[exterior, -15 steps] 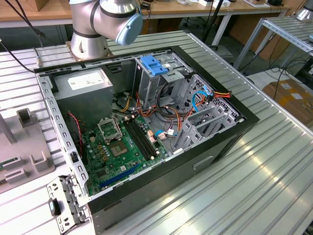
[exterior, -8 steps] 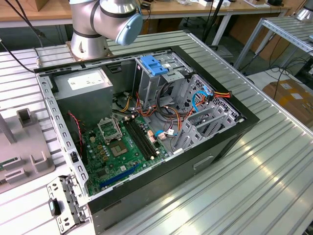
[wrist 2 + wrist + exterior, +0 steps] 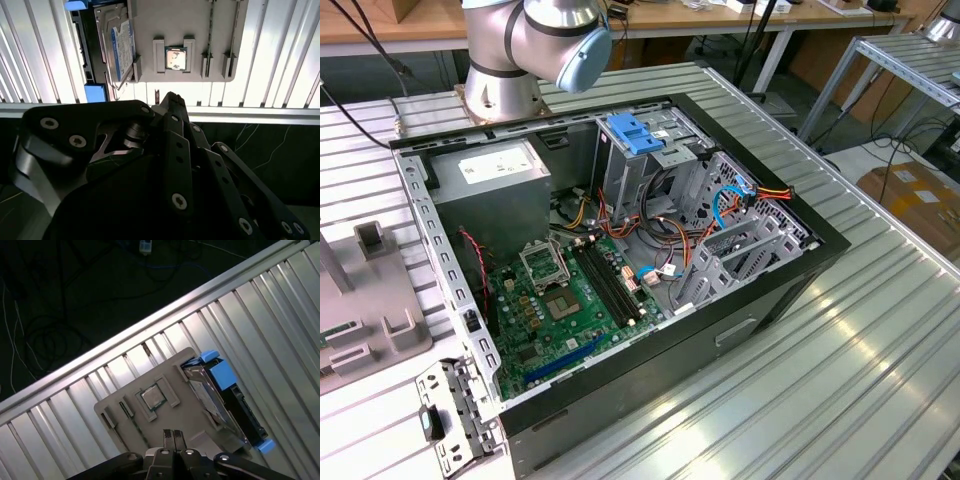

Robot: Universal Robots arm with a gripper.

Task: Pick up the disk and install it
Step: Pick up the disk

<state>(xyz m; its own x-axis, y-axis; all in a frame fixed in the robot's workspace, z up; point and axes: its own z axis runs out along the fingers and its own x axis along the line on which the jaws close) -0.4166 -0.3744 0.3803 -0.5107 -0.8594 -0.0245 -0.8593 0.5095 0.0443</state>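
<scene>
The gripper (image 3: 173,436) is closed with nothing between its fingers. It hangs above the grey tray (image 3: 125,405) and is nearer to the processor chip (image 3: 154,397) than to the disk (image 3: 220,400).

The disk stands on one long edge in a slot at the side of the tray, leaning slightly. Its long axis runs along that side of the tray, roughly parallel to the ribs of the table (image 3: 280,315). In the second wrist view the labelled face (image 3: 122,45) is turned toward the tray's middle. Blue carrier frame tabs (image 3: 220,372) mark both ends.

Hazards, as judged from this position:
- Closed fingers cannot straddle the disk. A descent over the disk in this state would probably strike its upper edge and tip it.
- The gripper is offset toward the chip. A straight descent risks contact with the chip or the tray posts.
- Because the disk leans, a grip that is not squared to its faces may slip or twist it.
</scene>
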